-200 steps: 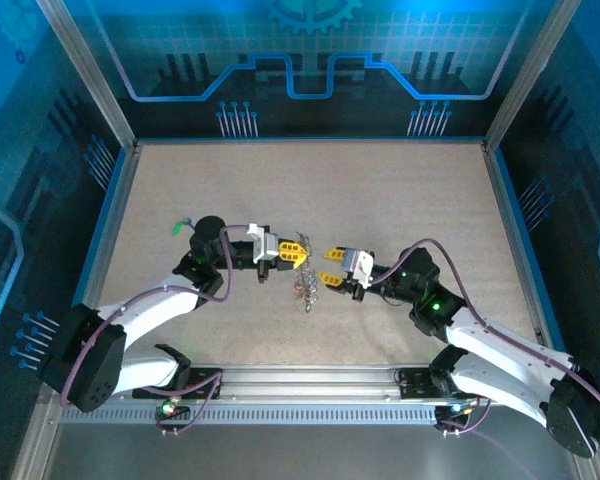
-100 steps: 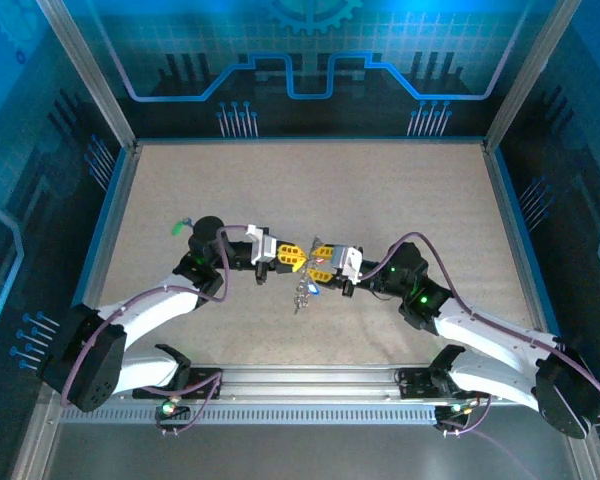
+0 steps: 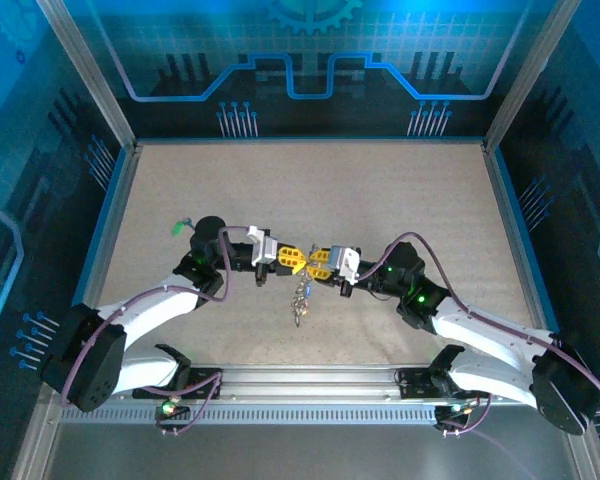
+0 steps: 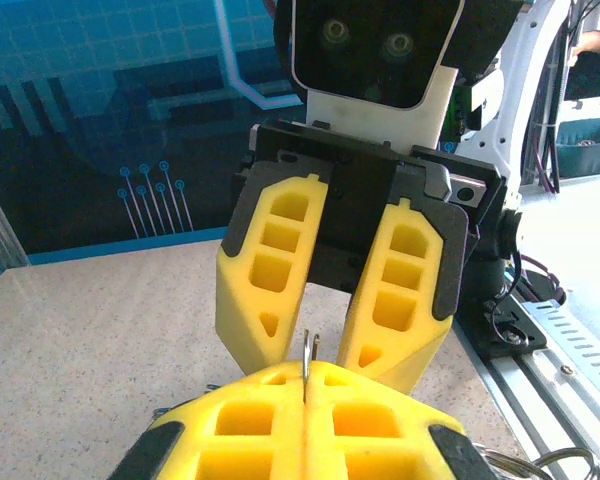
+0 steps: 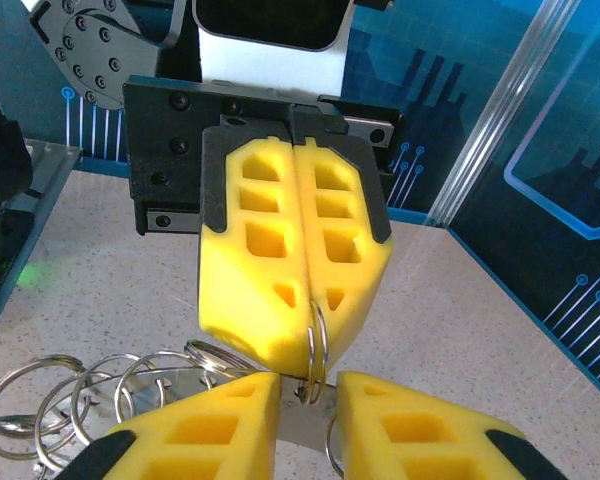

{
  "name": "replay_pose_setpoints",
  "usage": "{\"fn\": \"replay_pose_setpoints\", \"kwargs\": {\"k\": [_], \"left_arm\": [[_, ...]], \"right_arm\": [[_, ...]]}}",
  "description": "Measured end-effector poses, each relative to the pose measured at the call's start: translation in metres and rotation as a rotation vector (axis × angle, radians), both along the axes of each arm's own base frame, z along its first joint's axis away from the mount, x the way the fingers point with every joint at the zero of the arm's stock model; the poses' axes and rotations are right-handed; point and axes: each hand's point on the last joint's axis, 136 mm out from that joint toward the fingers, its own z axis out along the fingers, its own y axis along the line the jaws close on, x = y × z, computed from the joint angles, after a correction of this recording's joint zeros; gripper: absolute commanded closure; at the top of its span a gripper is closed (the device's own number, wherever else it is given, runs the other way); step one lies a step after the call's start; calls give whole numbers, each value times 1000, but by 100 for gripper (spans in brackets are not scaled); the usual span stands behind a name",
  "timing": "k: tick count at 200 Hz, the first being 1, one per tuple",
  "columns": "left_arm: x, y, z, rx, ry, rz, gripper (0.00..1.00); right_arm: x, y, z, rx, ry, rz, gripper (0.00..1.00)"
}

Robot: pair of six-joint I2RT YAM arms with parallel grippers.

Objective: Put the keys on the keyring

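Note:
Between the two arms, my left gripper point(image 3: 296, 260) is shut on the keyring point(image 4: 308, 350), a thin silvery double wire that sticks out from its yellow fingertips. My right gripper point(image 3: 317, 262) faces it tip to tip. Its fingers point(image 5: 220, 420) stand apart on either side of the keyring point(image 5: 317, 345), with a gap on both sides. A flat silvery key point(image 5: 315, 425) lies in that gap, just under the ring. The keys point(image 3: 300, 297) hang in a bunch below the two grippers, down towards the table. In the right wrist view the left gripper point(image 5: 308, 320) is pressed shut.
Several small split rings point(image 5: 70, 395) fan out at the lower left of the right wrist view. The speckled table point(image 3: 310, 190) has raised blue side rails point(image 3: 108, 215) and a metal rail point(image 3: 310, 380) along its near edge.
My right gripper has moved left until it meets the left gripper, and its fingers have narrowed round the ring. The left arm has stayed put. The hanging keys have shifted slightly.

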Motion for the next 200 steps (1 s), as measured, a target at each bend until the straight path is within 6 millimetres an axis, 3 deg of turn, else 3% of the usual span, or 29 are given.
{"fn": "replay_pose_setpoints", "kwargs": {"k": [35,74,90,107,132,159,166,171,178,200], "left_arm": [[0,0,-2,7,0,1,100],[0,0,-9,28,9,0,100],[-2,-1,-13,39,14,-4,100],[-2,-1,-15,45,21,-4,100],[0,0,-16,50,26,5,100],[0,0,-17,52,27,9,100],[1,0,-17,52,27,11,91],[1,0,-16,52,26,14,76],[2,0,-16,52,21,18,62],[13,3,-14,56,1,86,39]], "right_arm": [[0,0,-1,-6,-5,-2,80],[-1,1,-2,-11,-4,-1,73],[-2,2,-2,-11,-4,6,78],[-4,3,-3,-16,-10,15,92],[-3,3,-5,-22,-3,7,100],[-2,3,-6,-25,-8,4,100],[-2,2,-6,-25,-9,3,100],[-2,2,-6,-25,-10,1,100],[-2,2,-5,-25,-11,-1,100],[-7,4,-8,-25,-7,25,100]]}}
